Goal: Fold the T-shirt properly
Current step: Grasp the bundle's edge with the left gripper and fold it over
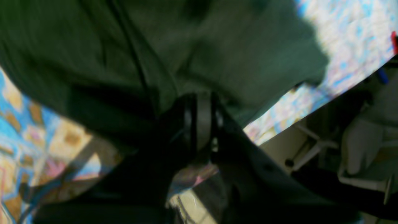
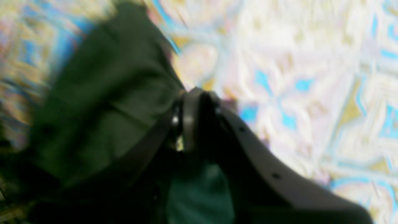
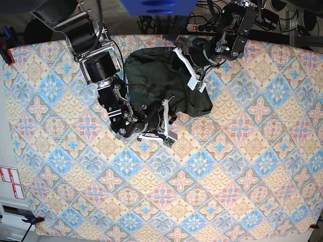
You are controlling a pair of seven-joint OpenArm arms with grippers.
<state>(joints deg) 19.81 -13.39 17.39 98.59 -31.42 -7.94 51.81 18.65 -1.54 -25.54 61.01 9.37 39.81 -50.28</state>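
Observation:
The T-shirt (image 3: 161, 80) is a dark olive-green garment, bunched in a heap at the back middle of the table. In the left wrist view, blurred, the T-shirt (image 1: 161, 46) fills the upper frame and my left gripper (image 1: 202, 101) is shut on a fold of it. In the right wrist view, also blurred, my right gripper (image 2: 196, 95) is shut on the edge of the T-shirt (image 2: 102, 109), held above the cloth. In the base view my left gripper (image 3: 182, 59) is at the heap's back right and my right gripper (image 3: 164, 113) at its front edge.
A patterned blue, pink and yellow tablecloth (image 3: 202, 176) covers the table. The table's edge (image 1: 314, 105) runs close behind my left gripper, with a stand and gear beyond it. A red clamp (image 3: 6, 53) sits at the back left corner. Cables and a power strip (image 3: 202, 25) lie behind the table.

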